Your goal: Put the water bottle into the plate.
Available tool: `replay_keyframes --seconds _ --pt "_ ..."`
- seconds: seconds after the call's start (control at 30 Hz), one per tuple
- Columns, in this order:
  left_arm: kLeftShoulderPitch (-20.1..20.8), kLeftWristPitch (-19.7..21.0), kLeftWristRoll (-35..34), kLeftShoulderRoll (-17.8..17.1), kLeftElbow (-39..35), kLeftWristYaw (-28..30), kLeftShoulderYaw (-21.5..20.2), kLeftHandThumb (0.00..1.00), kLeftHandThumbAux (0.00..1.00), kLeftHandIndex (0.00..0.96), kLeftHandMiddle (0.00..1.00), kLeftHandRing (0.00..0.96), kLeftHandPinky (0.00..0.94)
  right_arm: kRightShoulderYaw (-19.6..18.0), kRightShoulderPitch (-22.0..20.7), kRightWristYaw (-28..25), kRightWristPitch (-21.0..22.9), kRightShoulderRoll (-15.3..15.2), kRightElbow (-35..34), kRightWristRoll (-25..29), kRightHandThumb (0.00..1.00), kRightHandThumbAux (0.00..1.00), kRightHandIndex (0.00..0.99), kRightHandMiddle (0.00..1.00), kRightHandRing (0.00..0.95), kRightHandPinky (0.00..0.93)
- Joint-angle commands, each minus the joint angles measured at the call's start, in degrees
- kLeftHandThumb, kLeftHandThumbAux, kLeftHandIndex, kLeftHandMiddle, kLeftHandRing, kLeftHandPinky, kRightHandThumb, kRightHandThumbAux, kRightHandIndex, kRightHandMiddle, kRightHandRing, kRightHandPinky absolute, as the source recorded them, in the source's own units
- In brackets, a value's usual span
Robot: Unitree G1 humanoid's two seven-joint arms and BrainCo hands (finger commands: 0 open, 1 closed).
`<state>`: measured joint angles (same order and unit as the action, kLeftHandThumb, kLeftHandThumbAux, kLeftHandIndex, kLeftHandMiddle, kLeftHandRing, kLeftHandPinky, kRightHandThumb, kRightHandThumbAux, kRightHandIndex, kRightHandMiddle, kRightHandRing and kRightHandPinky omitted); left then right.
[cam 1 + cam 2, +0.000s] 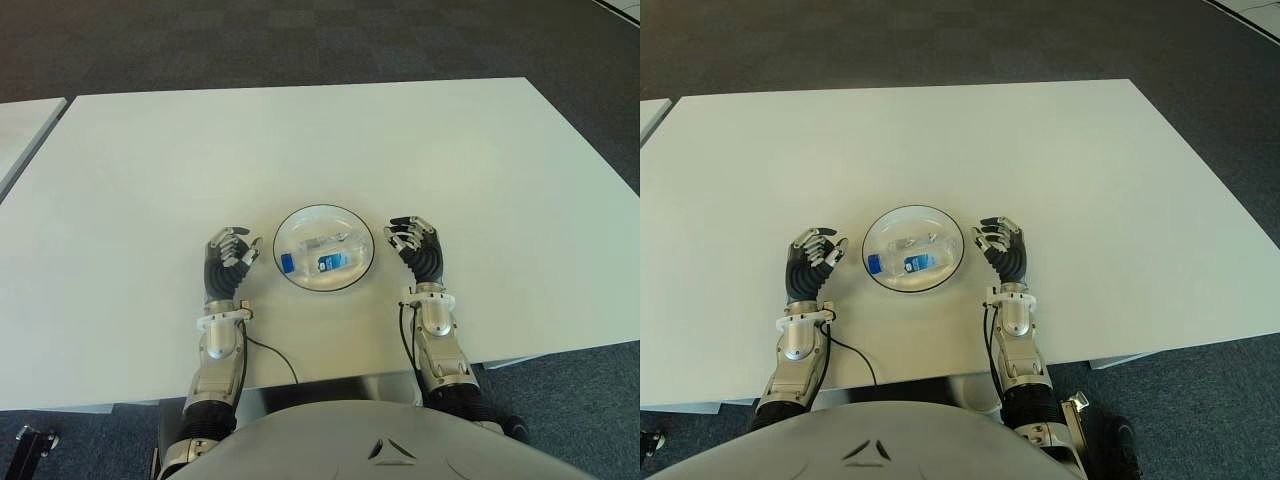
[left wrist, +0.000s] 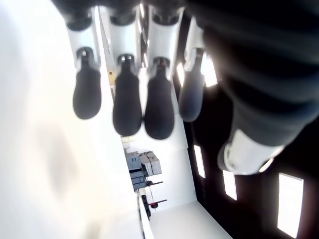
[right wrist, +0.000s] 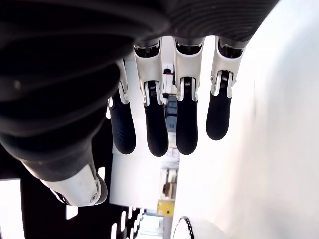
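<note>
Bottle [image 1: 325, 254] lies on its side in the plate [image 1: 358, 225], blue cap toward robot's left, blue label mid-body. Plate is white and round, sitting on the white surface [image 1: 400, 150] near the front edge, between the two hands.

Left hand [image 1: 228, 260] is just left of the plate, apart from it, palm turned toward the plate. Fingers [image 2: 127, 107] relaxed, loosely curved, holding nothing; left wrist view shows four dark pads hanging free with the thumb off to one side.

Right hand [image 1: 418, 250] is just right of the plate, not touching the rim, palm also facing the plate. Fingers [image 3: 149, 129] loose and part-extended, empty.

Cable [image 1: 275, 360] runs from the left wrist over the surface toward the front edge. Dark carpet [image 1: 300, 40] beyond the surface.
</note>
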<state>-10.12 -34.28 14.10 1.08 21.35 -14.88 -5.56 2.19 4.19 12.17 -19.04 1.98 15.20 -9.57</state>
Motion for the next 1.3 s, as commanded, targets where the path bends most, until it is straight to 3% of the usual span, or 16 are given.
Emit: replay_keyframes --seconds 0.03,1.3 --pt "-0.57 1.68 -0.57 -0.57 -0.24 0.43 0.76 0.702 0.716 0.434 0.687 0.666 0.630 -0.01 0.26 -0.39 1.11 0.03 0.26 0.20 0.703 0.736 0.417 0.401 0.378 0.383" --pt "1.51 0.45 -0.55 -1.92 2.99 -1.95 1.88 0.703 0.716 0.432 0.666 0.651 0.621 -0.02 -1.71 -2.24 1.28 -0.28 3.65 0.96 0.706 0.737 0.416 0.409 0.381 0.381"
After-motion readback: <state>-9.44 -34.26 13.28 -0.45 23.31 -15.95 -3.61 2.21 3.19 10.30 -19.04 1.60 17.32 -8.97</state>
